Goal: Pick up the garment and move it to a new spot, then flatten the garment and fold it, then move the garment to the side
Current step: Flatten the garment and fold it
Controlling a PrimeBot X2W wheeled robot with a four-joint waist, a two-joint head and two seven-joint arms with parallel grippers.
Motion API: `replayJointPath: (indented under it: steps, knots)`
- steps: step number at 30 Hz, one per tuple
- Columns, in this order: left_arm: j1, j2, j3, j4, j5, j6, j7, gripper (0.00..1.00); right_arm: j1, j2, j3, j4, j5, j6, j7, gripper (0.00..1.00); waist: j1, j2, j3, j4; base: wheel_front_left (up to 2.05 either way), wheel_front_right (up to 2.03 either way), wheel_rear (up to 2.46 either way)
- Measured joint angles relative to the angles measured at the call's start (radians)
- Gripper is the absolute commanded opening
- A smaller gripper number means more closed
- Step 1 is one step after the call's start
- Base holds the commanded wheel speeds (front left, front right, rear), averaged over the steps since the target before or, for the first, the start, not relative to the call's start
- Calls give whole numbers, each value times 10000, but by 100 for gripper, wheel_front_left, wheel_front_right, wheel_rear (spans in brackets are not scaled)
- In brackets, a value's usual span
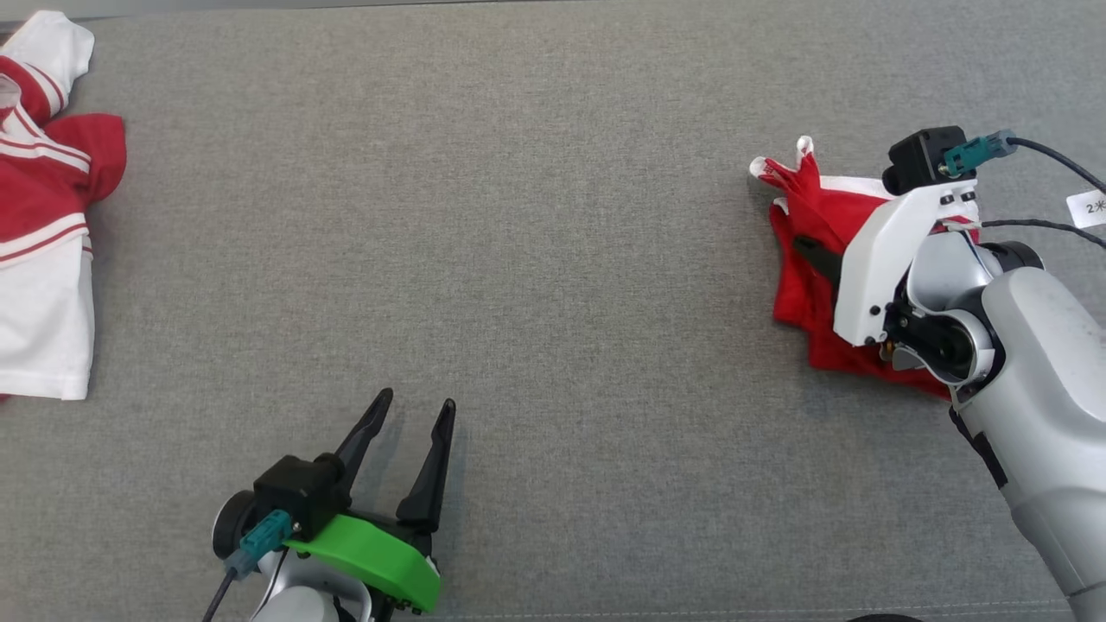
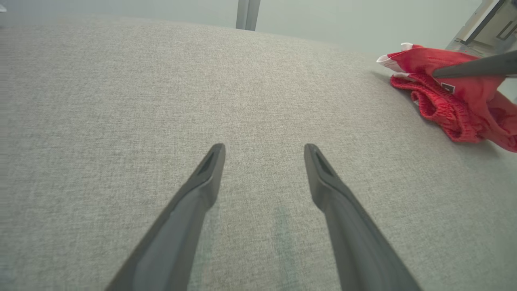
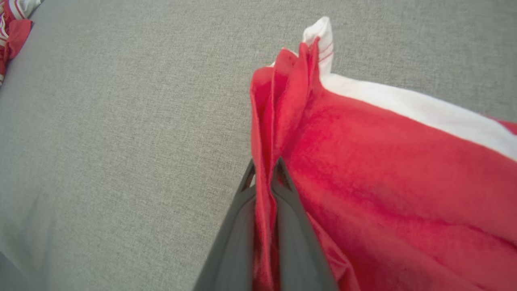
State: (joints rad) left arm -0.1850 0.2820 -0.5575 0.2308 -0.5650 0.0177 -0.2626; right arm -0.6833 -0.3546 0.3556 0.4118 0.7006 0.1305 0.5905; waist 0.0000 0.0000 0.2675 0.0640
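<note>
Red garment (image 1: 804,285) lies crumpled at 3 o'clock in the head view, on the grey surface (image 1: 536,216). A white-trimmed corner pokes out at its 11 o'clock end. Right claw (image 3: 264,169) is clamped on the garment. In the right wrist view both fingers press together with a red fold pinched between them, and the fold runs up toward 12 o'clock. White band (image 3: 404,105) runs along the cloth's upper edge toward 2 o'clock. In the head view the right arm comes in from 4 o'clock, its white wrist cover (image 1: 890,250) over the garment, with one dark finger partly seen against the red. Bulk of the garment rests on the surface.

Left claw (image 1: 415,402) is at 6–7 o'clock in the head view, fingers apart and pointing to 12 o'clock, with green wrist cover (image 1: 371,557) behind it. In the left wrist view its fingers spread over grey surface. The garment is at 2 o'clock there, well apart from the left claw, with a dark finger of the right claw lying across its top.

Red-and-white shirt (image 1: 43,216) lies at the 9 o'clock edge of the head view, well apart from both claws. A bit of it shows at 10–11 o'clock in the right wrist view.
</note>
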Motion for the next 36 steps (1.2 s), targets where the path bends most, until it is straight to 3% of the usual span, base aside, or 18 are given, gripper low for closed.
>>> replayJointPath:
  steps: [3,4,5,6,9,14,18,21,27,30,36]
  knots:
    - [19,-88,242,58,44,-58,0,100,-8,21,128,171,8,2,-130,0,0,0,77,116,0,0,0]
    - [47,-104,330,71,61,-90,0,100,-16,-8,174,199,8,2,-188,23,0,0,101,134,0,0,0]
    - [95,-128,407,90,79,-107,0,100,-19,-50,228,213,8,2,-217,80,0,0,118,143,0,0,0]
    - [138,-163,470,113,104,-142,0,100,-17,-77,268,190,25,2,-349,100,0,0,119,139,0,0,0]
    - [275,-263,660,163,159,-238,0,100,27,-102,468,-63,339,2,-537,100,0,0,45,92,0,0,0]
    - [512,-435,984,242,251,-364,0,100,715,-290,1083,-1749,1264,2,-940,100,0,0,-266,-25,0,0,0]
    - [762,-481,1398,107,332,-393,0,100,1468,-796,639,-3143,1699,4,-1296,100,0,0,-543,-191,0,0,0]
    - [1021,-529,1607,-2,428,-420,0,100,2178,-1285,-215,-3455,1670,4,-1440,100,0,0,-723,-360,0,0,0]
    - [1239,-717,1691,-136,675,-531,0,100,3173,-1450,-2046,-2740,844,2,-1484,100,0,0,-915,-618,0,0,0]
    - [1219,-819,1668,-151,832,-623,0,100,3359,-696,-2876,-2034,685,0,-1235,100,0,0,-784,-598,0,0,0]
    - [1004,-938,1624,6,1047,-757,0,100,2918,153,-3923,-548,134,2,-1321,100,0,0,-532,-322,0,0,0]
